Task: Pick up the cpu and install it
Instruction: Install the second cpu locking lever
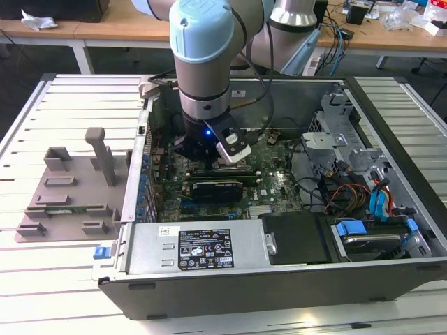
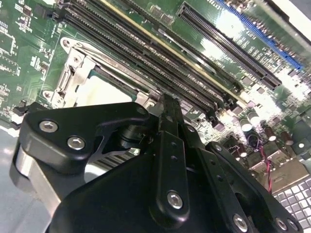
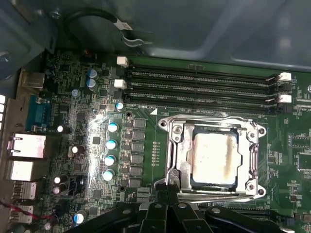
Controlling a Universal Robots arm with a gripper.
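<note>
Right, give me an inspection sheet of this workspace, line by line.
Surface: slatted white table carrying an open computer case.
Job's things: cpu with pale metal top lies inside the socket frame on the green motherboard.
Clutter: grey fixture plate with raised blocks at the exterior view's left.
Gripper: gripper low over the motherboard, right at the socket frame's edge.
Cables: loose wire bundle and blue connectors inside the case; black cable along the arm.
Surroundings: wooden desks behind.
</note>
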